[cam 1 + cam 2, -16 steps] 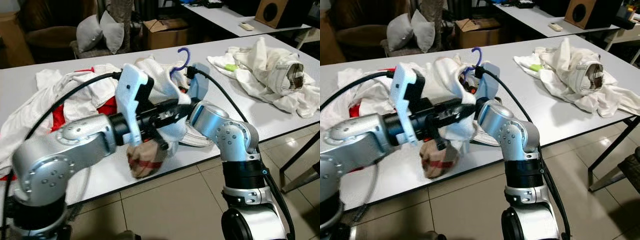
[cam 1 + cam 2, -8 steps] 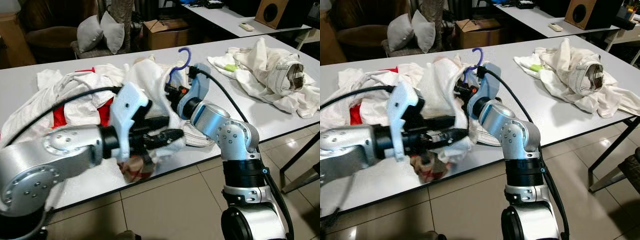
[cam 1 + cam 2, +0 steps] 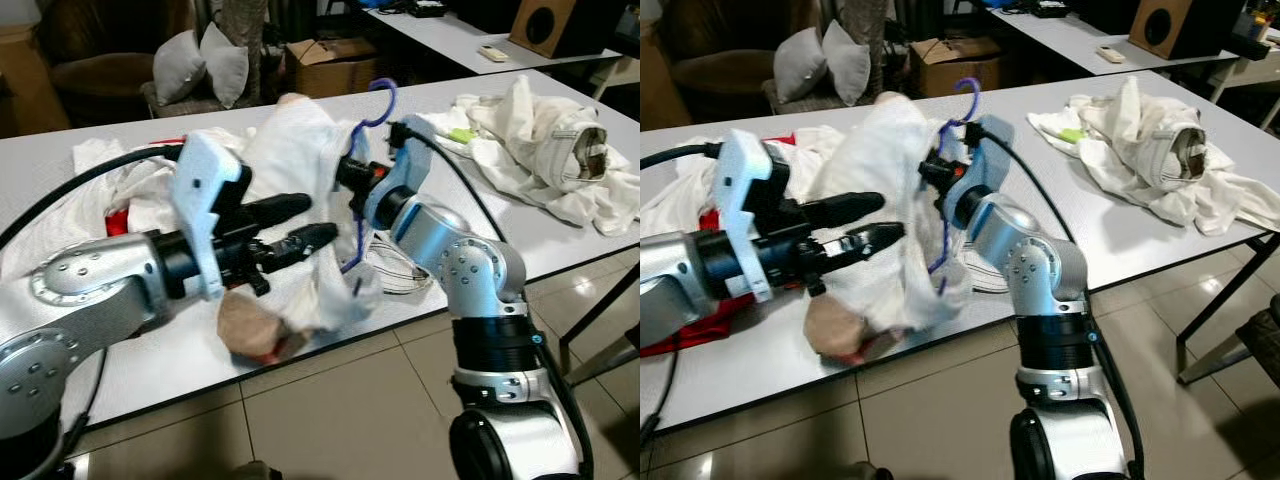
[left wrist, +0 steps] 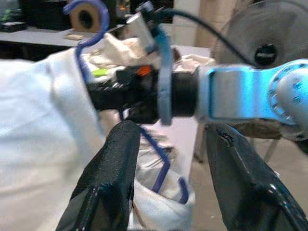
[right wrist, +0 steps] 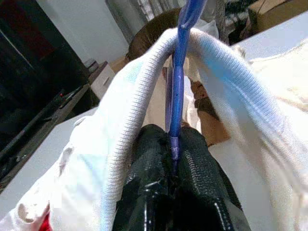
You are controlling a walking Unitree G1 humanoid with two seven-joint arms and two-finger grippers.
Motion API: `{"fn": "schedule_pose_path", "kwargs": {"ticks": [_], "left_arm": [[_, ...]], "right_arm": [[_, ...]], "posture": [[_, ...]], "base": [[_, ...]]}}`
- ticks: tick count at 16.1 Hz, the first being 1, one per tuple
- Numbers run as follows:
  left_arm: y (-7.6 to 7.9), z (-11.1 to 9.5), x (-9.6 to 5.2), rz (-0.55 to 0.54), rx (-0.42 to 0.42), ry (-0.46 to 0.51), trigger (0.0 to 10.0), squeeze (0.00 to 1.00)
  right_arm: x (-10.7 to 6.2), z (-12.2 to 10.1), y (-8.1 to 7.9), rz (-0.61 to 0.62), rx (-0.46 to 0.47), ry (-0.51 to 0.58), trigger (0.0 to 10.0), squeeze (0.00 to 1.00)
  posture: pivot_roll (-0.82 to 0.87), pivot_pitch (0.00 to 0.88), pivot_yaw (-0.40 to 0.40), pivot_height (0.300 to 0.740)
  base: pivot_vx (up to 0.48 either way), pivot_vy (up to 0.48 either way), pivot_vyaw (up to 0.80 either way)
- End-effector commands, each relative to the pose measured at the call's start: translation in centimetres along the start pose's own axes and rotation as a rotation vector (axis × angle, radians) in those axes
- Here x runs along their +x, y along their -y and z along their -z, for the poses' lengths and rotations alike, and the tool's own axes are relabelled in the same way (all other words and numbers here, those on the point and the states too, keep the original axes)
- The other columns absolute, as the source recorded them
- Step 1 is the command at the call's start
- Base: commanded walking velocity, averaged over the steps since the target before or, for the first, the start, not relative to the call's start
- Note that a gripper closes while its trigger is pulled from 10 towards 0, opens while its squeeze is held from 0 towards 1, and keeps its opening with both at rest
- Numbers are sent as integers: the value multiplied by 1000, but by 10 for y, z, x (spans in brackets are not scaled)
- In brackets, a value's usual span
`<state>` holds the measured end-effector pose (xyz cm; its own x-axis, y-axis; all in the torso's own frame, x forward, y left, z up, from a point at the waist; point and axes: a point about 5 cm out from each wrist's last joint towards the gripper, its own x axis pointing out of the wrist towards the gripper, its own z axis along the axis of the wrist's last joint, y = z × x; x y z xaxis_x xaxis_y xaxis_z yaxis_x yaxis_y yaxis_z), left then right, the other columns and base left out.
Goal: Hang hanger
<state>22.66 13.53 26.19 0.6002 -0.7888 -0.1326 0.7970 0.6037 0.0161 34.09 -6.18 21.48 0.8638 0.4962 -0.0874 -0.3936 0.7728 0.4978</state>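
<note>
A blue hanger (image 3: 377, 103) stands hook-up above the grey table (image 3: 560, 245), with a white garment (image 3: 290, 150) draped over it. My right gripper (image 5: 172, 139) is shut on the hanger's stem just below the hook, inside the garment's collar (image 5: 144, 91). Its arm reaches in from the right (image 3: 440, 240). My left gripper (image 3: 322, 218) is open and points at the hanging garment from the left. In the left wrist view the hanger's lower bar (image 4: 161, 166) shows between the two black fingers (image 4: 115, 168), not touching them.
A heap of white and red clothes (image 3: 120, 175) covers the table's left part, and a brown plaid cloth (image 3: 250, 335) lies at its front edge. More white clothes (image 3: 545, 135) lie at the right. Cushions (image 3: 200, 65) and a cardboard box (image 3: 330, 65) stand behind.
My right gripper has kept the hanger at about the same height. My left gripper has come out of the garment's folds and its fingers now stand apart.
</note>
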Motion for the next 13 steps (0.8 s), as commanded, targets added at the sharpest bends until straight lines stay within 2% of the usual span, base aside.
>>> {"fn": "schedule_pose_path", "kwargs": {"ticks": [1,2,3,4,6,9,10,11,13], "left_arm": [[-4,-1,-3,-32,18,8,10000,0],[-9,1,-6,-79,15,10,10000,0],[-30,14,-17,-302,-15,3,10000,0],[-40,25,-26,-419,-24,6,10000,0],[-43,44,-40,-543,-66,-3,10000,0],[-37,66,-43,-631,-141,-15,10000,0],[-38,68,-42,-643,-124,-19,10000,0],[-34,70,-31,-609,-59,-31,10000,0],[-28,71,-23,-569,-68,-6,10000,0]], "right_arm": [[-1,-5,-3,-17,-22,28,10000,0],[-2,-5,-4,-21,-39,34,10000,0],[-5,-6,-7,-55,-50,34,10000,0],[-8,-6,-10,-101,-44,20,10000,0],[-19,-4,-13,-182,-54,-9,10000,0],[-29,3,-5,-212,-73,-35,10000,0],[-30,3,-4,-215,-79,-35,10000,0],[-34,5,1,-210,-97,-45,10000,0],[-36,6,2,-215,-109,-51,10000,0]], "posture": [[21,0,12,740],[18,0,22,740],[16,0,24,740],[16,0,22,740],[20,0,8,740],[21,0,0,740],[19,0,-1,740],[11,0,5,740],[5,0,10,740]], "base": [[0,0,0],[0,0,0],[0,0,0],[0,0,0],[0,0,0],[0,0,0],[0,0,0],[0,0,0],[0,0,0]]}}
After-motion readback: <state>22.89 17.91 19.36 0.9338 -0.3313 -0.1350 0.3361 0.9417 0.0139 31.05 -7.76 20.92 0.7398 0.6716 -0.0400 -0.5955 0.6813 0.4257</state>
